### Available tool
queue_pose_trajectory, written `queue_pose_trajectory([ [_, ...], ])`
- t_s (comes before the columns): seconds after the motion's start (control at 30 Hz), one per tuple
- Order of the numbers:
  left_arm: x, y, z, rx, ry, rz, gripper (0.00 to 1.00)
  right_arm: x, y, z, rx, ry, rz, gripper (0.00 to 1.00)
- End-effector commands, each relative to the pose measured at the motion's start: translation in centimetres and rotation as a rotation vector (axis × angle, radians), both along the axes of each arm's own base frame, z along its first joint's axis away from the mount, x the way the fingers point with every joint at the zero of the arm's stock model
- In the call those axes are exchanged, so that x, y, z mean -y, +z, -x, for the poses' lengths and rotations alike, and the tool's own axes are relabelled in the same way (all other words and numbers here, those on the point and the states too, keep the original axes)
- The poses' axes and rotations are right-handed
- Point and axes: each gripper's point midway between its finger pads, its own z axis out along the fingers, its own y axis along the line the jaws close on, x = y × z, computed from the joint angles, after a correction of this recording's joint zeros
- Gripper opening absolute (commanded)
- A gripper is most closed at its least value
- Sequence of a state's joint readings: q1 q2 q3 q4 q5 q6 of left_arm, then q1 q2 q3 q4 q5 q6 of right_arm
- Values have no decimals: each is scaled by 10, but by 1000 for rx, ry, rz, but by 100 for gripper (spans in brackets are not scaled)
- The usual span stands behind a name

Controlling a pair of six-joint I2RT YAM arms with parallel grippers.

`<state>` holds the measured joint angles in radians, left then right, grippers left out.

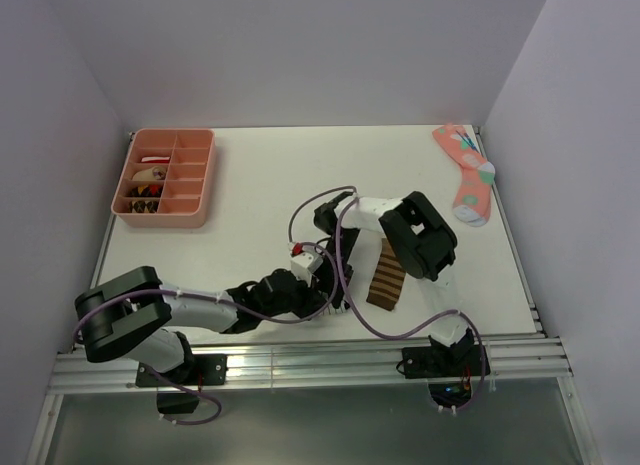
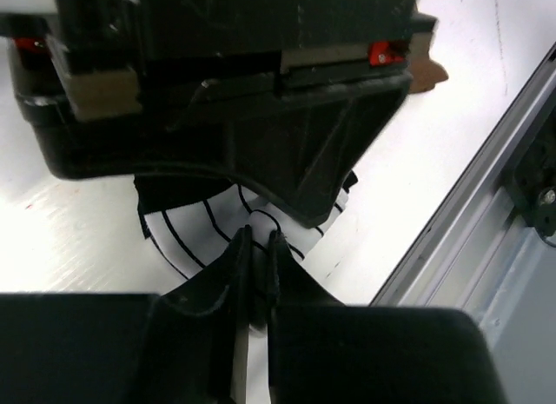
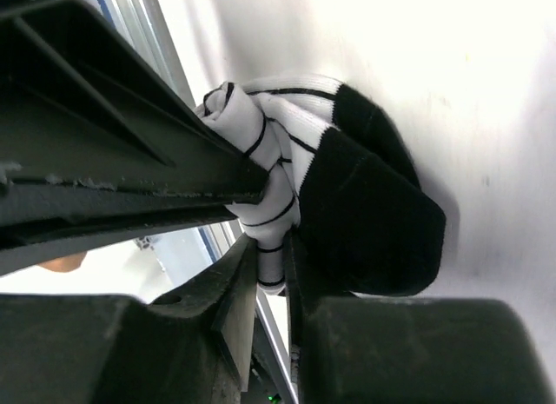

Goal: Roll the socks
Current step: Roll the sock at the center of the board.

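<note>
The jaws of the right gripper are closed on a fold of the small striped sock. White fabric with thin black stripes is pinched between the two fingers.

The jaws of the left gripper are drawn in to a thin slit. Their tips rest at the near edge of the same sock. Some fabric is most likely caught between them.

**Position of the small striped sock**
- It lies bunched on the table, between the two grippers.
- In the right wrist view, its black portion bulges at 3 o'clock from the fingers.
- In the left wrist view, its white striped portion sits at 11 o'clock from the tips, partly under the body of the right gripper.
- In the top view, the grippers hide it.

**Position of the brown-and-tan sock**
- The brown-and-tan sock lies flat, just beside the grippers at 3 o'clock.
- Its far end runs under the right arm.

**Other items**
- A pink sock lies at 2 o'clock, near the far right table edge.
- A pink tray with compartments sits at 10 o'clock, well apart.
</note>
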<state>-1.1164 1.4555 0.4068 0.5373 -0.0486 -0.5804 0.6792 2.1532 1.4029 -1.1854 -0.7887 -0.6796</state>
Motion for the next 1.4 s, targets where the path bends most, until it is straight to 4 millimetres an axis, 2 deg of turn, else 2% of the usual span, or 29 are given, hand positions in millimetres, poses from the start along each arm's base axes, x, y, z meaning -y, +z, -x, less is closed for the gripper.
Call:
queue_pose_trajectory([
  [0.0,7,-10,6,-97,16,-29,2,15,-36,-35,254,39,62,30],
  [0.03,7,-10,6,-100,16,-35,0,16,-39,-37,265,40,61,30],
  [0.07,6,-12,7,-121,28,-38,0,14,-35,-41,298,12,65,39],
  [0.13,3,-18,8,-153,52,-64,0,17,-38,-48,360,-13,76,44],
  [0.23,1,-23,10,-205,80,-81,0,16,-27,-63,438,-81,50,50],
  [0.4,-3,-22,14,-259,103,-99,0,31,-6,-83,504,-203,6,51],
  [0.43,-4,-22,15,-267,105,-100,0,40,-5,-90,517,-238,3,51],
  [0.6,-11,-20,9,-308,138,-96,0,61,27,-106,630,-299,-76,51],
  [0.7,-16,-23,5,-327,157,-100,0,66,37,-104,663,-295,-112,51],
  [0.83,-20,-29,3,-374,163,-99,1,70,51,-91,754,-229,-207,51],
  [1.0,-20,-29,1,-435,146,-75,0,73,60,-73,839,-148,-308,51],
  [1.1,-23,-34,-3,-470,154,-76,0,76,61,-70,938,-117,-324,51],
  [1.2,-23,-36,-4,-497,144,-85,0,69,56,-63,1019,-57,-318,50],
  [1.37,-23,-39,-5,-559,122,-97,0,41,49,-36,1084,63,-369,45],
])
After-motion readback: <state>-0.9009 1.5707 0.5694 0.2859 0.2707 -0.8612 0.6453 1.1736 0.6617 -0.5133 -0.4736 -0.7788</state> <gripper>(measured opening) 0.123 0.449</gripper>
